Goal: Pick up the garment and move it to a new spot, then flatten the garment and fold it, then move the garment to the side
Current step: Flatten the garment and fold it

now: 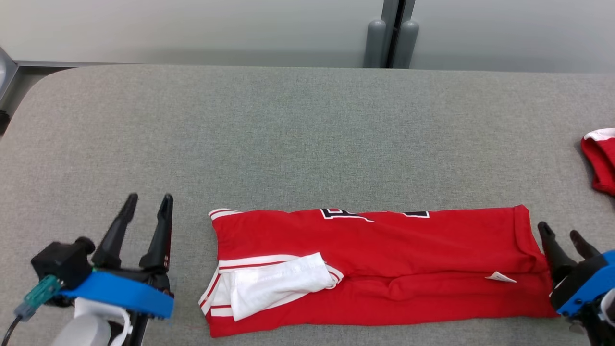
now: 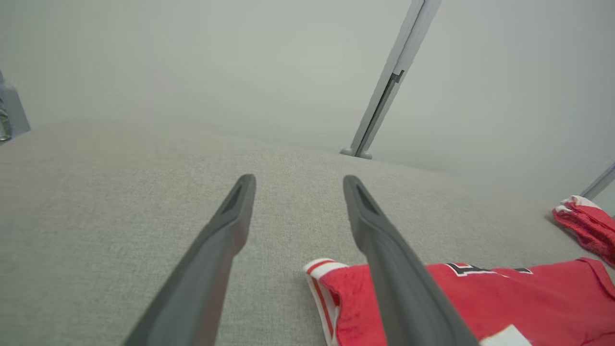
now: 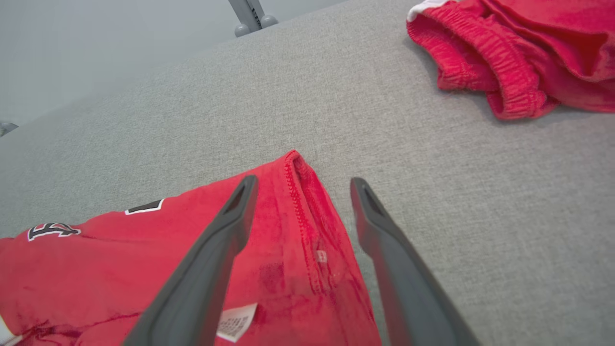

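We have the long red knit garment with white striped trim and black-and-white lettering (image 1: 384, 269) lying in a folded band across the near part of the grey woven-cloth table top (image 1: 288, 134), between our two pincers. The left gripper (image 1: 149, 198) stands just off the trimmed end with its dark fingers spread and nothing between them. The right gripper (image 1: 559, 230) is equally spread and empty, just beside the hemmed end, which in the right wrist view runs between its two fingers. We judge the main risk to be a shallow pinch: catching only the top layer would let the lower layers slide and the fold come apart. The loose white cloth flap (image 1: 278, 283) at the left end looks likely to flop out or bunch if that end is lifted unevenly, and the two ends raised out of step would skew the band. A low grasp might also nip the table cover. The crumpled red bundle with an elastic waistband (image 1: 600, 158) lies well apart to the right, so a sideways move that way could run into it. Behind the table, a plain pale wall is broken by a grey upright post (image 1: 391, 33).
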